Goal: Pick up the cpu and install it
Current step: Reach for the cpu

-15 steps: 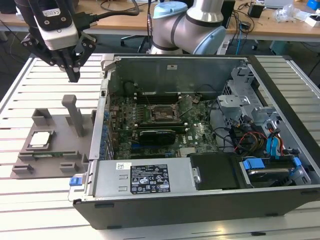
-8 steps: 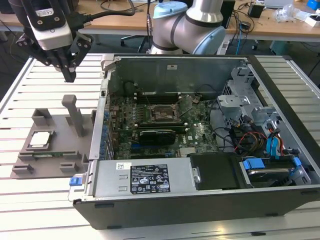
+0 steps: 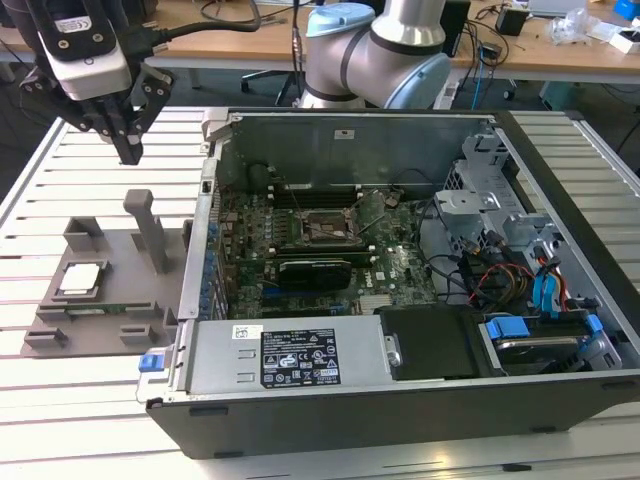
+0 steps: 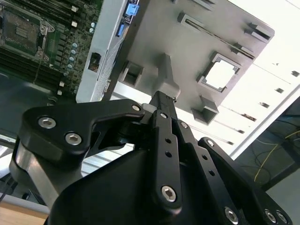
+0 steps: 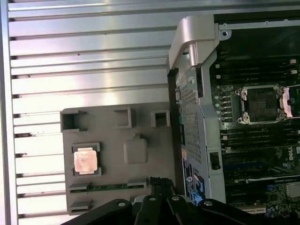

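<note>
Offset between my end effector (image 3: 130, 150) and the cpu (image 3: 80, 278).
Clenched on nothing, I hang above the grey tray (image 3: 115, 258) on the bench (image 3: 70, 410); the cpu lies flat there, below me, slightly toward the exterior view's left.

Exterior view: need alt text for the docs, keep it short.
A robot gripper, shut and empty, hangs above a grey holder tray where the cpu sits in its recess. To the exterior view's right lies an open computer case with its motherboard socket exposed.
</note>
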You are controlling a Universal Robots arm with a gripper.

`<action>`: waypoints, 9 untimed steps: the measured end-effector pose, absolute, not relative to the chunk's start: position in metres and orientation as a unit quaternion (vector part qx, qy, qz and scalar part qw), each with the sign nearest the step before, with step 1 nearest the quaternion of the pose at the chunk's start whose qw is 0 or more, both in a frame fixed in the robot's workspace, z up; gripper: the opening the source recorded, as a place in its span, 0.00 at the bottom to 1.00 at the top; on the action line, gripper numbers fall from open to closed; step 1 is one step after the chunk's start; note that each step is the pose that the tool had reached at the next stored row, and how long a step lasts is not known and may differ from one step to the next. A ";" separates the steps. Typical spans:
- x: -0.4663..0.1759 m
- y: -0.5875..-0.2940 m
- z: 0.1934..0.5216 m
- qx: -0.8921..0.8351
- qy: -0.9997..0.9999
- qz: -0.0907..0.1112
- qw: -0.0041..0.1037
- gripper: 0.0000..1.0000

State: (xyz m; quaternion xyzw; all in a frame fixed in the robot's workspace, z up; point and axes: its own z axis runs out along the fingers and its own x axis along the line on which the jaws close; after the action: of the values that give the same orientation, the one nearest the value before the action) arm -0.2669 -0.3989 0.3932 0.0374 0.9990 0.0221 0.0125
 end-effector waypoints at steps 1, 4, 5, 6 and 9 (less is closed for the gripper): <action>-0.268 -0.399 0.393 0.037 0.999 0.022 0.013 0.11; -0.271 -0.399 0.393 0.037 0.999 0.022 0.013 0.11; -0.272 -0.399 0.393 0.037 0.999 0.022 0.012 0.11; -0.274 -0.399 0.393 0.037 0.999 0.022 0.012 0.11; -0.276 -0.399 0.393 0.037 0.999 0.022 0.012 0.11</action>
State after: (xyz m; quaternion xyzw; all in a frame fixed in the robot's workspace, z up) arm -0.2761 -0.3988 0.3932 0.0374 0.9990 0.0221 0.0125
